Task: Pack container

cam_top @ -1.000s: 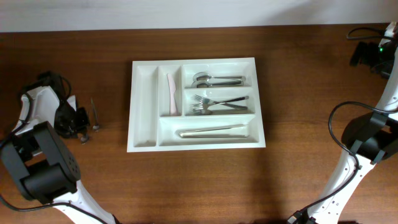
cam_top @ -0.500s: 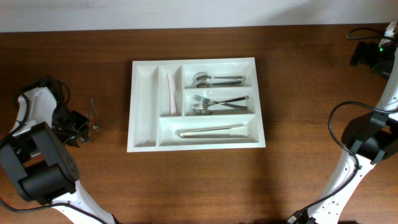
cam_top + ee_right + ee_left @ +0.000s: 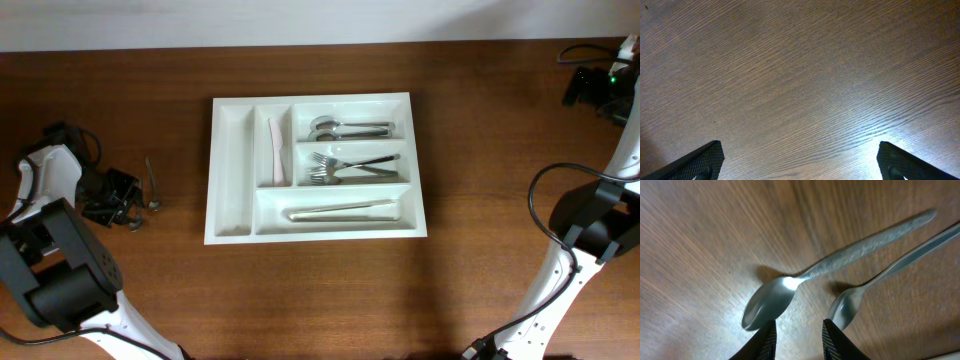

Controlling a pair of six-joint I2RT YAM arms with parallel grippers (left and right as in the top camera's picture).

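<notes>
The container (image 3: 230,232), a large white five-compartment tray, sits in the middle of the table. It holds spoons (image 3: 350,128), forks (image 3: 345,165), long pale utensils (image 3: 340,211) and a pink piece (image 3: 274,150). Its leftmost narrow compartment is bare. Left of it two loose metal spoons (image 3: 151,182) lie on the wood. In the left wrist view the patterned spoon (image 3: 790,292) and the plain spoon (image 3: 880,277) lie just beyond my left gripper (image 3: 799,330), whose jaws stand slightly apart over bare wood, holding nothing. My right gripper (image 3: 800,150) is wide open over bare table.
Cables and a black device (image 3: 595,85) sit at the far right corner. The right arm's base and cable (image 3: 585,225) stand at the right edge. The left arm's body (image 3: 60,260) fills the near left corner.
My left gripper has barely moved, still close beside the two spoons, and its jaws have parted a little. The spoons stay on the table. The right arm has not moved.
</notes>
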